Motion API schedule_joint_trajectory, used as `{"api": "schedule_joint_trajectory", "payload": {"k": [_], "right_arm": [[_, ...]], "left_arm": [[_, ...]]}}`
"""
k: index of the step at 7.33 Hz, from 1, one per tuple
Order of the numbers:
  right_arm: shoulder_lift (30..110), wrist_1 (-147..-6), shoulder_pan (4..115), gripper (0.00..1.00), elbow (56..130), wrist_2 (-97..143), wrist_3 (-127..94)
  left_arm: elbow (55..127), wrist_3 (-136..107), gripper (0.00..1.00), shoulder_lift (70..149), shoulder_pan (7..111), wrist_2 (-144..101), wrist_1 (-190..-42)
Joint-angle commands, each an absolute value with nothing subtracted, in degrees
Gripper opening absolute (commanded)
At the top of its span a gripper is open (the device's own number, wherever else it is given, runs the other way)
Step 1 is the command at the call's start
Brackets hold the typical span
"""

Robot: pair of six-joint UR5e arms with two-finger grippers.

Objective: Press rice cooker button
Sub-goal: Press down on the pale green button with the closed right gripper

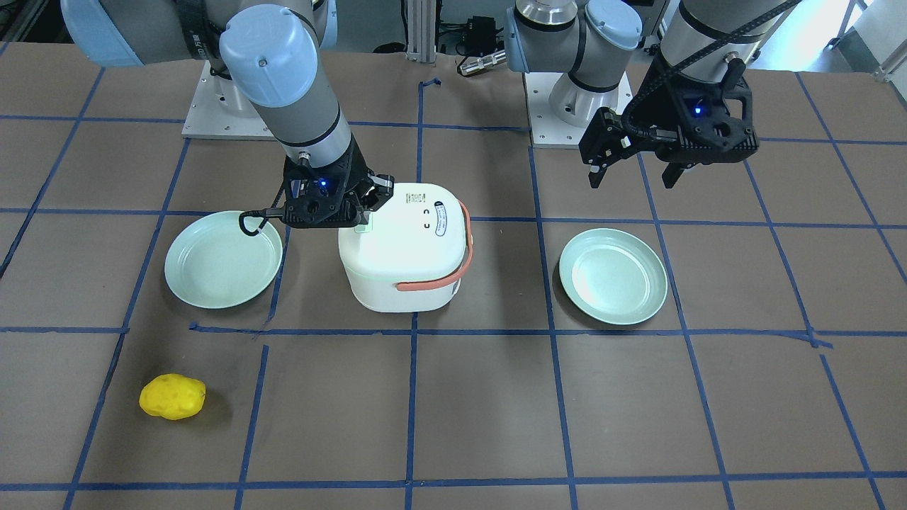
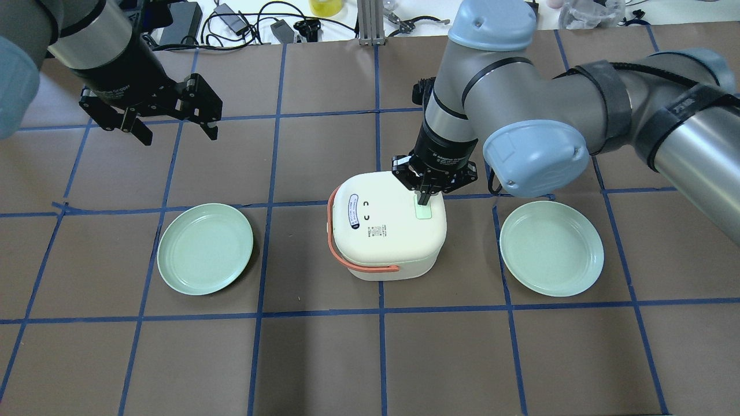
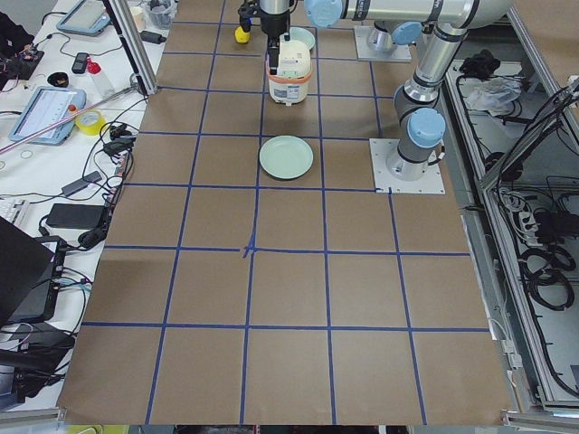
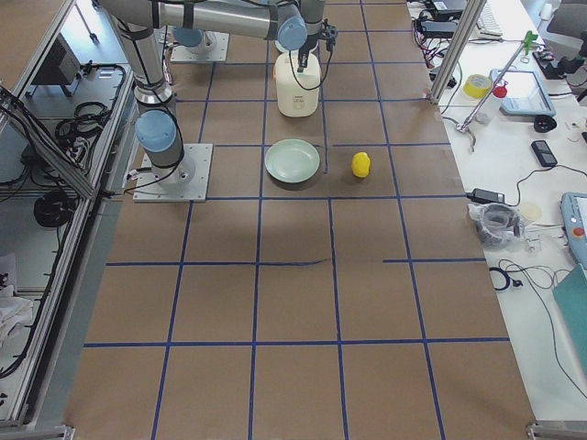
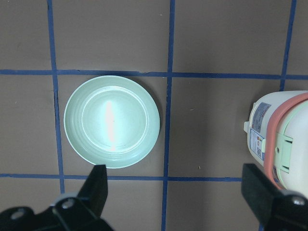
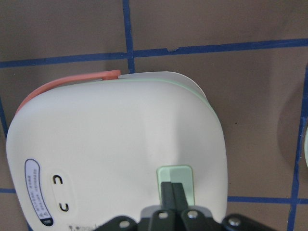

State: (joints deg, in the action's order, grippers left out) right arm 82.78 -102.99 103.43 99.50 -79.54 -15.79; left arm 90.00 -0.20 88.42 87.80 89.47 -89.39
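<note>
A white rice cooker with an orange handle stands mid-table. Its pale green button sits on the lid near the right edge. My right gripper is shut, its fingertips pointing down onto the button's edge; the right wrist view shows the closed fingers touching the green button. The cooker also shows in the front view, with the right gripper at its lid edge. My left gripper is open and empty, held high at the left, above a green plate.
Two pale green plates lie on either side of the cooker: one on the left, one on the right. A yellow potato-like object lies on the operators' side. Cables and tools lie along the far table edge.
</note>
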Motion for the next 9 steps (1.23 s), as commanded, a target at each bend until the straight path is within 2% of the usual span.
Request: {"api": "schedule_joint_trajectory", "payload": {"k": [1, 7, 8, 9], "right_arm": [[81.92, -103.09, 103.36, 0.0, 99.67, -79.54, -15.82], [82.44, -102.66, 103.36, 0.0, 97.92, -79.8, -20.0], [82.53, -101.87, 103.36, 0.57, 94.78, -80.07, -22.21], [82.7, -100.82, 103.36, 0.99, 91.27, -80.5, -22.41]], "left_arm": [[90.0, -0.18, 1.0, 88.42, 87.8, 89.47, -89.38], [90.0, -0.18, 1.0, 88.42, 87.8, 89.47, -89.38], [90.0, -0.18, 1.0, 88.42, 87.8, 89.47, -89.38], [90.0, -0.18, 1.0, 88.33, 87.8, 89.47, -89.38]]}}
